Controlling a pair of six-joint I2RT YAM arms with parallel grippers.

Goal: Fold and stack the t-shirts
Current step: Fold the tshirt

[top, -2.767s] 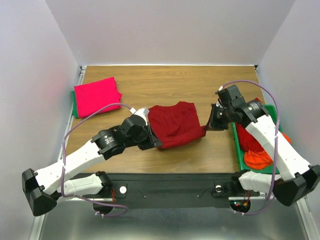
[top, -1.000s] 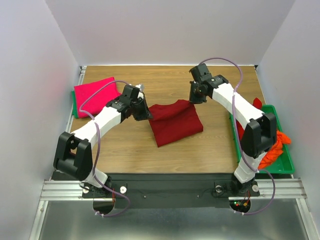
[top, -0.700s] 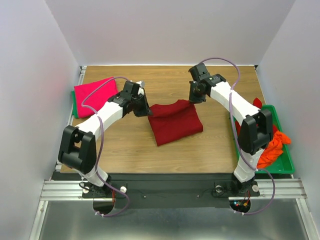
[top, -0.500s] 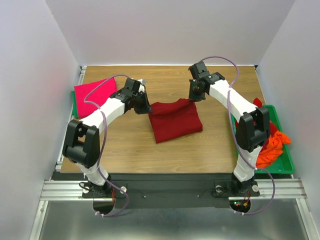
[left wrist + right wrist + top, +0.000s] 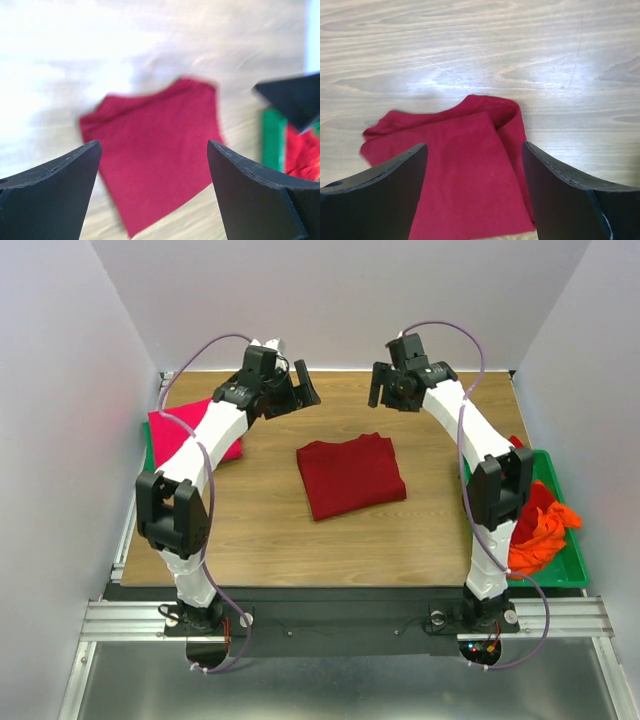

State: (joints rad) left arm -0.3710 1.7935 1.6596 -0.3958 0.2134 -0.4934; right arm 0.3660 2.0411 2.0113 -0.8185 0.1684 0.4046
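Observation:
A dark red t-shirt (image 5: 350, 476) lies folded flat in the middle of the wooden table, loose from both grippers. My left gripper (image 5: 298, 386) hangs open above the table's far side, left of the shirt's far edge. My right gripper (image 5: 386, 390) hangs open opposite it on the right. The left wrist view shows the dark red t-shirt (image 5: 155, 155) below, between the wide-apart fingers of the left gripper (image 5: 152, 144). In the right wrist view the dark red t-shirt (image 5: 465, 175) lies under the open right gripper (image 5: 474, 145). A folded pink t-shirt (image 5: 190, 432) rests at the far left.
A green tray (image 5: 560, 575) at the right edge holds crumpled red and orange t-shirts (image 5: 535, 530). A strip of another green tray (image 5: 148, 452) shows under the pink shirt. Both arms arch high over the table's sides. White walls close in the far edge and sides.
Both grippers were shut on the dark red shirt's far corners. They have let go, opened, and lifted away toward the far edge; the shirt now lies folded and flat.

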